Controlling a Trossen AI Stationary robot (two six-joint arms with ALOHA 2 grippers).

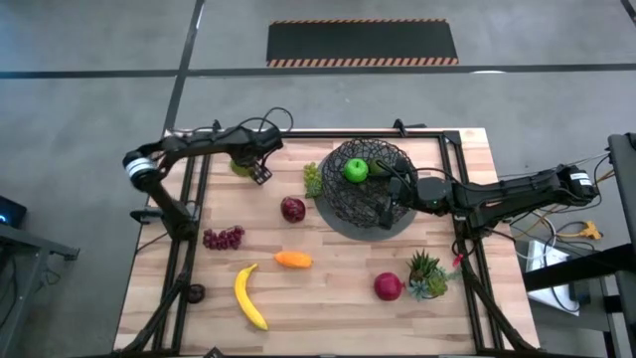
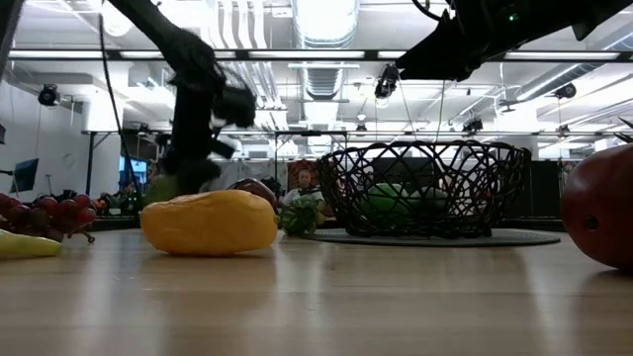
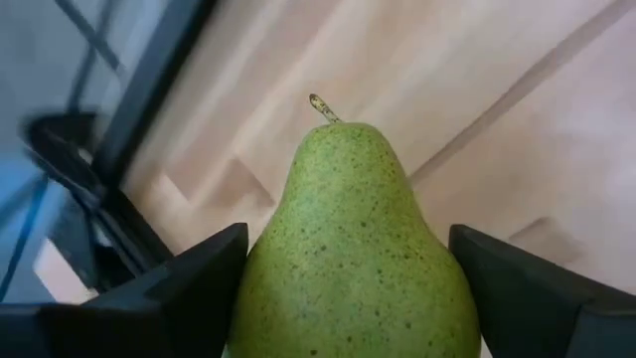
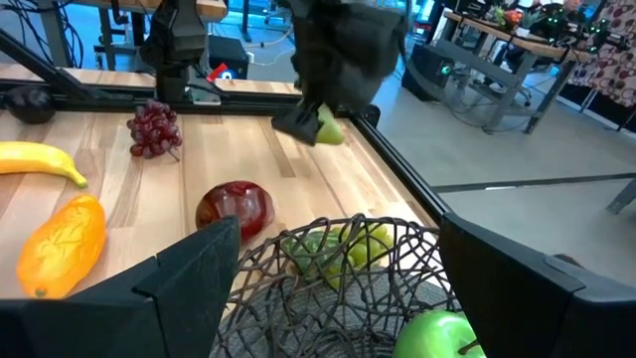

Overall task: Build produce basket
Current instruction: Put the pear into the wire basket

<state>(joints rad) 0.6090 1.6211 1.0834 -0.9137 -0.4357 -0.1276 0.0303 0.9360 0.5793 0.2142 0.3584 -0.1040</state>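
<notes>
The basket [image 1: 366, 187] is seen in the high view to hold a green apple [image 1: 356, 170] and another green fruit; the task is judged to be barely begun. Spread fingers of the right gripper [image 4: 328, 288] are seen in the right wrist view, with nothing between them and the basket rim and apple just beyond the tips, so that gripper is taken to be empty above the bowl.

The left gripper [image 3: 343, 288] is placed near the table's far left part, well apart from the basket. Its fingers are set wide at either side of a green pear [image 3: 353, 249], which fills the gap between them with its stem pointing away past the tips. The pads press on the pear.

The banana [image 1: 249, 295], the purple grapes [image 1: 225, 238], the orange piece [image 1: 292, 260], the dark red apple [image 1: 293, 209] and the red apple [image 1: 388, 286] are left on the wood, all outside the bowl. The green grapes [image 1: 313, 179] are found just beside the rim.

The pear is resolved clearly only by the left wrist view; in the high view it is largely covered by the arm. In the low view the pear appears only as a green blur under the arm.
</notes>
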